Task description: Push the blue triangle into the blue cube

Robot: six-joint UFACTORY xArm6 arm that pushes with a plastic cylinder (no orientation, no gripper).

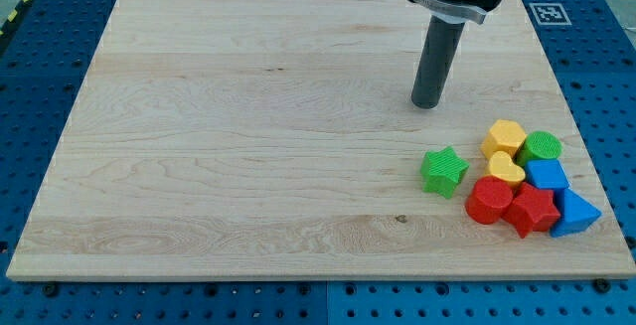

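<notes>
The blue triangle lies near the board's lower right corner. The blue cube sits just above and left of it, and the two touch or nearly touch. My tip rests on the board well above and left of both, about a hand's width up from the green star. The rod rises to the view's top edge.
A tight cluster surrounds the blue blocks: a yellow hexagon, a yellow heart, a green cylinder, a red cylinder and a red star. The wooden board ends close to the cluster at right and bottom.
</notes>
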